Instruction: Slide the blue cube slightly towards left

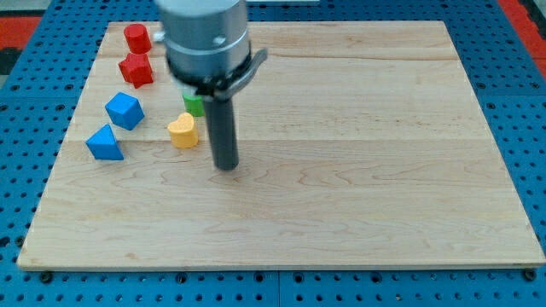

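Note:
The blue cube (124, 111) sits on the wooden board (358, 170) near the view's left edge. A blue triangular block (105, 143) lies just below and left of it. My tip (226, 165) rests on the board well to the right of the blue cube and a little lower, apart from it. A yellow heart-shaped block (182, 131) lies between the cube and the rod, close to the rod's left side. A green block (194, 104) is partly hidden behind the rod.
Two red blocks stand at the board's top left: a round one (136, 37) and a star-like one (136, 70) below it. The arm's grey housing (205, 43) hangs over the top middle. Blue pegboard (26, 128) surrounds the board.

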